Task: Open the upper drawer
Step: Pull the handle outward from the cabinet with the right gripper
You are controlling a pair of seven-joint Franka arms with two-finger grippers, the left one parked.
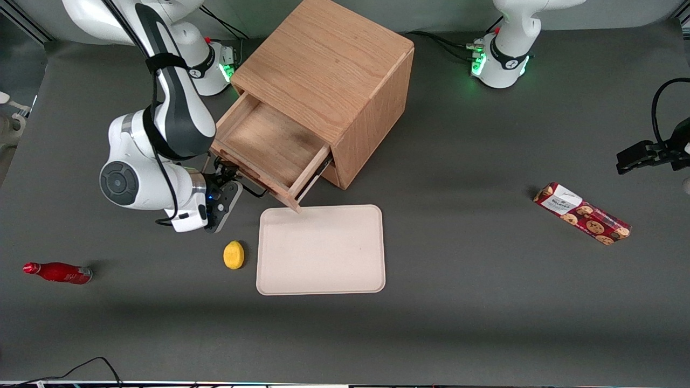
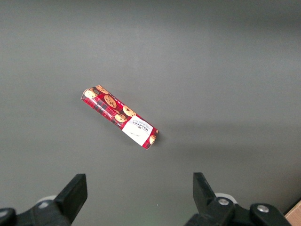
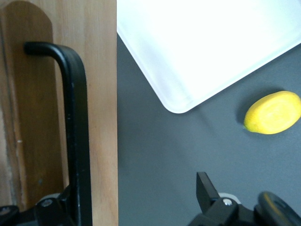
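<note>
Three views share one dark grey bench. From the front, the oak cabinet stands far from the camera, turned at an angle, and the upper drawer is pulled well out of it, its shallow wooden tray bare and its front corner reaching just over the edge of a pale tray that lies flat, nearer the camera. The hand sits at the drawer front, level with the thin black handle; its fingers are spread, not closed on the wire. A lemon lies just beside the pale tray, and a red bottle lies on its side toward the working arm's end of the bench, near the edge. A cookie packet lies well apart toward the parked arm's end, with open grey surface between it and the pale tray. The left wrist view shows the cookie packet alone on plain grey surface. The right wrist view shows the light wood drawer front close up with the black handle running along it, one finger apart from the wood over bare bench, the pale tray's rounded corner and the lemon near it.
</note>
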